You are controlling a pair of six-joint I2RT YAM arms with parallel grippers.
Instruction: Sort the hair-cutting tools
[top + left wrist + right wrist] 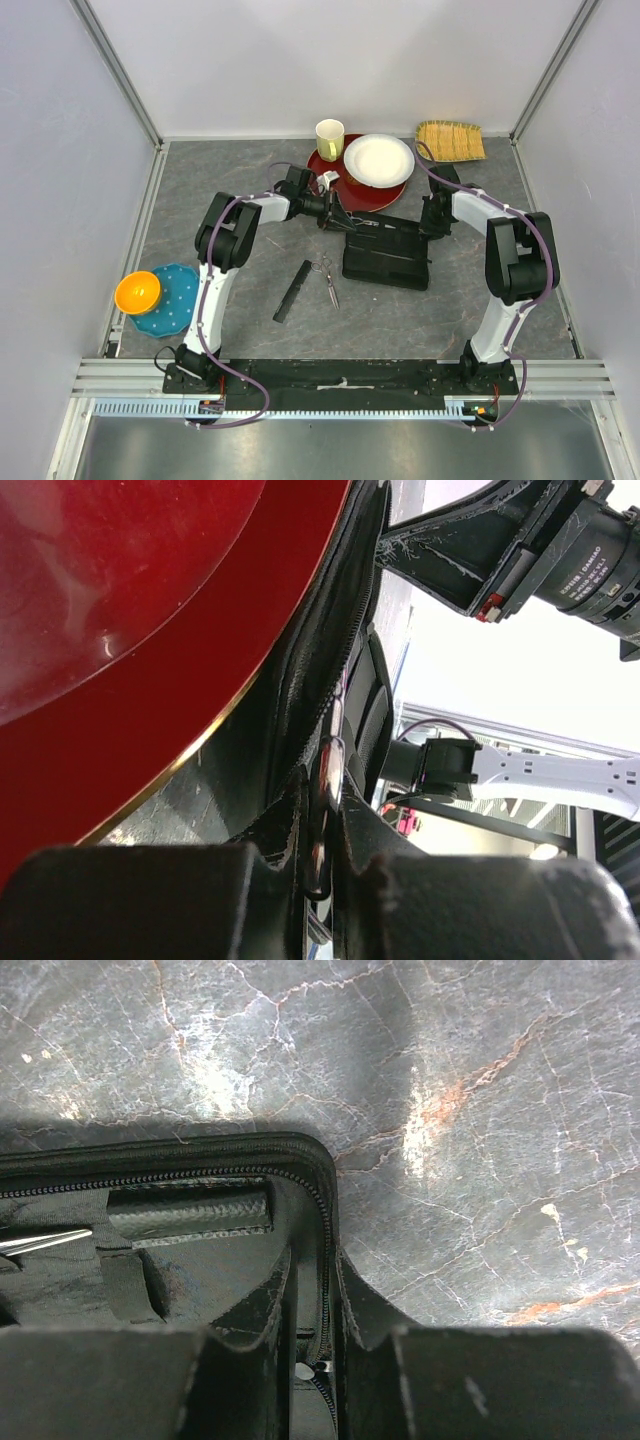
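Note:
A black case (385, 262) lies open at mid table. My left gripper (338, 216) is shut at its far left corner; in the left wrist view its fingers (325, 780) pinch the handle of silver scissors that reach into the case. My right gripper (432, 225) is shut on the far right corner, its fingers (312, 1270) clamping the zippered rim (326, 1210). Inside the case I see a black textured bar (190, 1215) and a silver pointed tip (45, 1240). Another pair of silver scissors (325, 275) and a long flat black comb (293, 291) lie on the table left of the case.
A red tray (372, 196) (120, 600) with a white plate (378, 160) and a yellow cup (329, 139) stands just behind the case, close to my left gripper. A woven mat (450, 140) lies far right. A blue plate (180, 300) with an orange bowl (138, 292) sits at left.

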